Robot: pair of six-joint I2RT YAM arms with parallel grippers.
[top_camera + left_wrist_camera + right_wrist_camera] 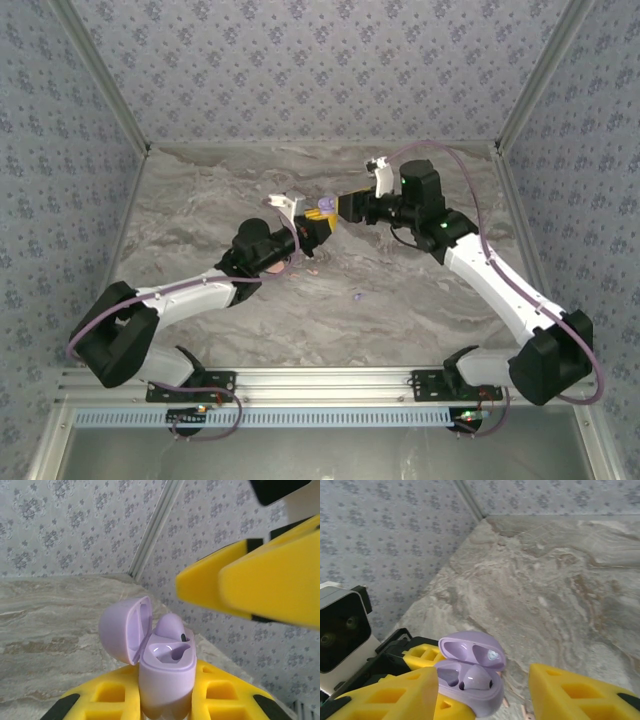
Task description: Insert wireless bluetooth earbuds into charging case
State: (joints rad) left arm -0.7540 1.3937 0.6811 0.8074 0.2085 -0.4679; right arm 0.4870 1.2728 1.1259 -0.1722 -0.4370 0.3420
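1. The left tool (167, 706) pinched the case (167, 667) upright above the table (420, 290), lid open.
2. One earbud (170, 626) stood in the case, apparently not fully seated. The socket beside it was empty.
3. The right tool (485, 697) hung spread just beside the case, holding nothing.
4. A purple bit (358, 295), likely the second bud, lay on the table, well apart from the case.
5. Recommended: hold the case steady and press the earbud straight down, clear of the lid.

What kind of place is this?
Probably a robot test booth: patterned walls close in a marble-look table, and two arms are bolted to a metal rail at its edge.
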